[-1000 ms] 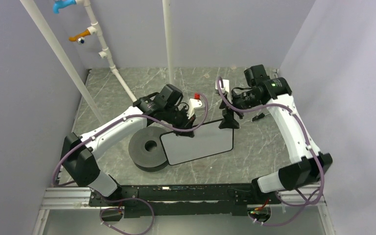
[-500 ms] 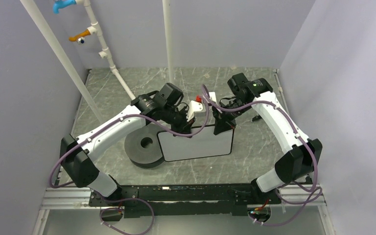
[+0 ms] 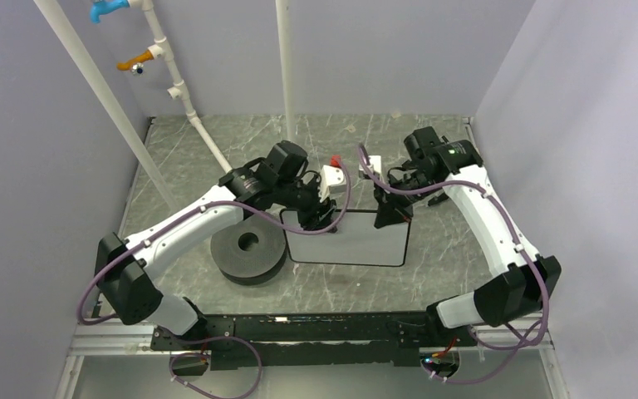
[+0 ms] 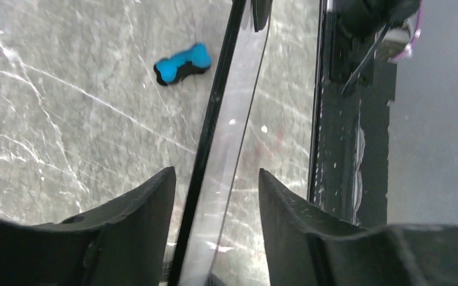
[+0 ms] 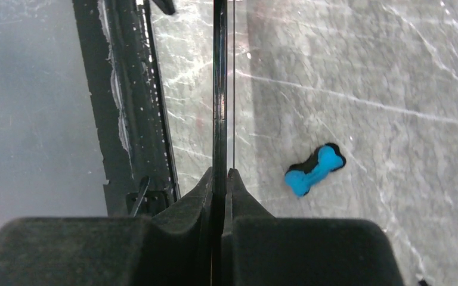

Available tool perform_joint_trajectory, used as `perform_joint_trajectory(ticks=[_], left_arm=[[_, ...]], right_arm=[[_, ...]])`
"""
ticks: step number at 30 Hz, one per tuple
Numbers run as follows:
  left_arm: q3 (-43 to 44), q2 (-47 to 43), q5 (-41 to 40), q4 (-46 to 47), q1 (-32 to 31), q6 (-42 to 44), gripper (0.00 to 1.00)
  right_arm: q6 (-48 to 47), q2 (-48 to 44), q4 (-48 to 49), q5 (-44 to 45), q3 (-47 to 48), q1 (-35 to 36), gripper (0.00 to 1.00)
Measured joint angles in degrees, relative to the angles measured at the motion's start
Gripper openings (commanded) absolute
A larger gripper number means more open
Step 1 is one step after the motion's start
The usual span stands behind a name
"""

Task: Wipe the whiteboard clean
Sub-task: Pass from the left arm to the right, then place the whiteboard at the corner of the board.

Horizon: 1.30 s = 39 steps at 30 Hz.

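**The board stands on its edge, pinched by one gripper**

The whiteboard [image 3: 353,243] is near the middle of the table [image 3: 216,150], a little toward the right edge; it is up on its long side, with its white face turned to the near edge of the table; the face looks plain white; I cannot tell if its bottom edge sits on the table or hangs just over it.

The right gripper [image 3: 386,214] comes down on the top edge of the board, near its right corner; in the right wrist view the right gripper [image 5: 220,174] has its two fingers pressed tight on the thin black edge of the whiteboard [image 5: 219,89], so it is pinching the board.

The left gripper [image 3: 320,220] is over the top edge too, near the left corner; in the left wrist view the left gripper [image 4: 214,176] has its fingers apart; the edge of the whiteboard [image 4: 214,119] runs between them with a gap on each side, so this gripper is not squeezing the board.

A black disc [image 3: 233,256] with a hole in it lies flat on the table just beside the left end of the board.

A small blue-and-black eraser [image 4: 182,64] lies on the table on the far side of the board, apart from it; the right wrist view shows the eraser [image 5: 315,170] too.
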Motion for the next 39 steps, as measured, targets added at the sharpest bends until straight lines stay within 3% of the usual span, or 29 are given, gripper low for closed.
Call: perform_joint_trajectory(ticks=[7, 13, 18, 28, 39], left_arm=[[-3.76, -6.23, -0.28, 12.63, 1.31, -6.14, 0.73], [-13.46, -20.0, -2.93, 24.02, 6.54, -12.57, 0.94], [-22.51, -31.34, -6.8, 28.63, 9.53, -17.31, 0.95], [-37.13, -38.32, -11.98, 29.97, 10.86, -22.84, 0.98], [-38.99, -39.71, -13.35, 31.32, 10.91, -24.44, 0.98]], right_arm=[[2.75, -4.17, 0.07, 0.44, -2.93, -8.13, 0.0], [5.27, -6.54, 1.49, -0.59, -3.72, -18.23, 0.0], [8.63, -6.84, 4.72, -2.75, -3.67, -27.93, 0.0], [20.72, -3.52, 19.82, -2.45, -0.31, -42.62, 0.0], [25.99, 9.27, 30.99, 2.4, 5.55, -49.66, 0.0]])
